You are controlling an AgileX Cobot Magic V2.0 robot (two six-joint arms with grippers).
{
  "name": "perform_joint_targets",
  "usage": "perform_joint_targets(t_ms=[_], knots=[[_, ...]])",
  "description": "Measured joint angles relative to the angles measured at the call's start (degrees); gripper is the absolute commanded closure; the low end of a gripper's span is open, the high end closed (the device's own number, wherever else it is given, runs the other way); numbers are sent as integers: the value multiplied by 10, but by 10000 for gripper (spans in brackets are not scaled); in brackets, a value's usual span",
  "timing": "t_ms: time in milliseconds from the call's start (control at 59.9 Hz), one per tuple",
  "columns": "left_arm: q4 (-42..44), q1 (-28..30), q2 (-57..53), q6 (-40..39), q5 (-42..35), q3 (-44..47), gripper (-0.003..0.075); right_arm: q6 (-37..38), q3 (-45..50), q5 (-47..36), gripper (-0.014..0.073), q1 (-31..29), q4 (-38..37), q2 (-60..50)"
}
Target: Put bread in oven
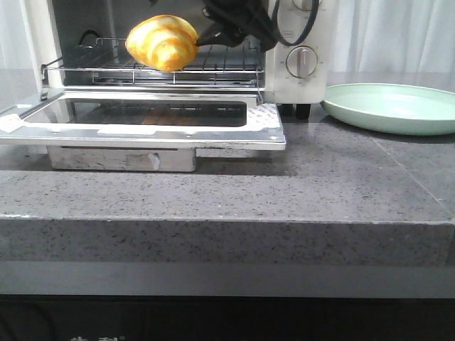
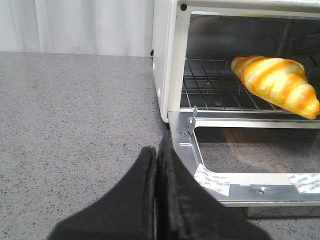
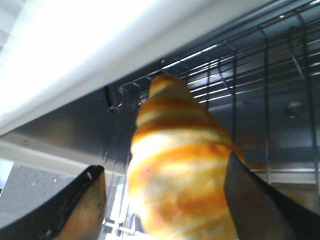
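The bread (image 1: 162, 42) is a glossy golden roll with orange stripes, at the front of the wire rack (image 1: 227, 69) inside the white oven (image 1: 304, 32), whose glass door (image 1: 266, 131) lies folded down. My right gripper (image 1: 204, 34) reaches into the oven mouth. In the right wrist view the bread (image 3: 180, 170) sits between its fingers: one finger (image 3: 250, 200) touches it, and the other (image 3: 82, 200) stands off with a visible gap, so the jaws are open. My left gripper (image 2: 156, 156) is shut and empty, well above the counter beside the door's corner. The left wrist view also shows the bread (image 2: 275, 82).
A pale green plate (image 1: 391, 106) lies on the counter right of the oven. The open door (image 2: 240, 177) juts toward the counter's front edge. The grey stone counter (image 2: 75, 115) stretches left of the oven. The oven dials (image 1: 302, 62) are on its right panel.
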Motion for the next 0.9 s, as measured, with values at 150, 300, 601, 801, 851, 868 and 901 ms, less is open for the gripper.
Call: perform_joint_targets(t_ms=[150, 300, 601, 801, 851, 868, 901], knots=[[0, 0, 0, 0, 0, 0, 741, -2, 19, 14, 247, 1, -4, -46], [0, 0, 0, 0, 0, 0, 741, -25, 55, 25, 492, 0, -27, -102], [0, 0, 0, 0, 0, 0, 741, -82, 72, 208, 661, -87, -136, -196], [0, 0, 0, 0, 0, 0, 741, -86, 88, 332, 661, -198, -251, -269], [0, 0, 0, 0, 0, 0, 741, -86, 103, 345, 661, -227, -280, -293], [0, 0, 0, 0, 0, 0, 741, -86, 109, 348, 661, -234, -288, -300], [0, 0, 0, 0, 0, 0, 741, -86, 124, 355, 661, -248, -307, -319]])
